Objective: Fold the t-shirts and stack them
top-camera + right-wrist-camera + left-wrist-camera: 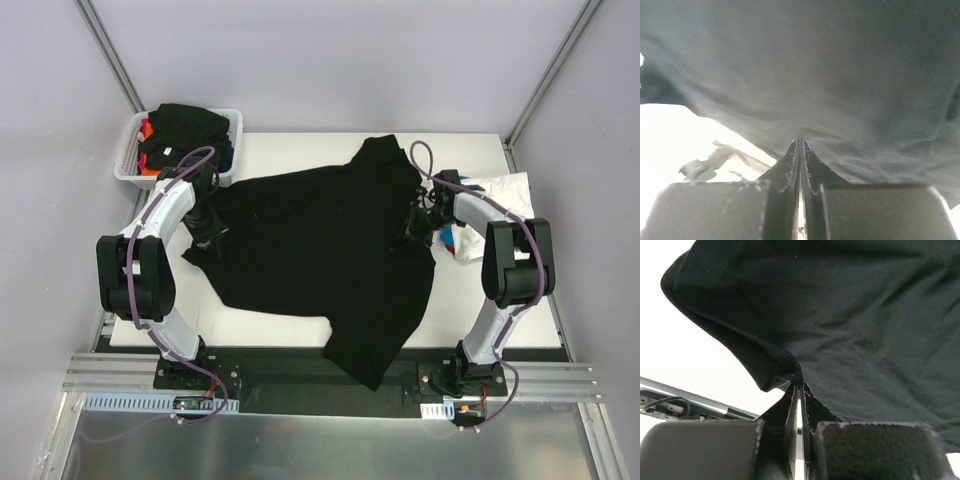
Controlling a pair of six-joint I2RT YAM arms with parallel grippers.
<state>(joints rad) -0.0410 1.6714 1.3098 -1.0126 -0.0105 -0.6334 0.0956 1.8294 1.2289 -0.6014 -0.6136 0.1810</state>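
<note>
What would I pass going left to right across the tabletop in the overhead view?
The left arm's fingers → black t-shirt → right arm's fingers → white t-shirt.

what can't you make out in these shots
- Top view: basket contents, mostly under black cloth; count unclear.
- Top view: white shirt, partly behind the right arm.
- Right wrist view: blurred; black shirt fills most of it, bright patch at left unreadable.
</note>
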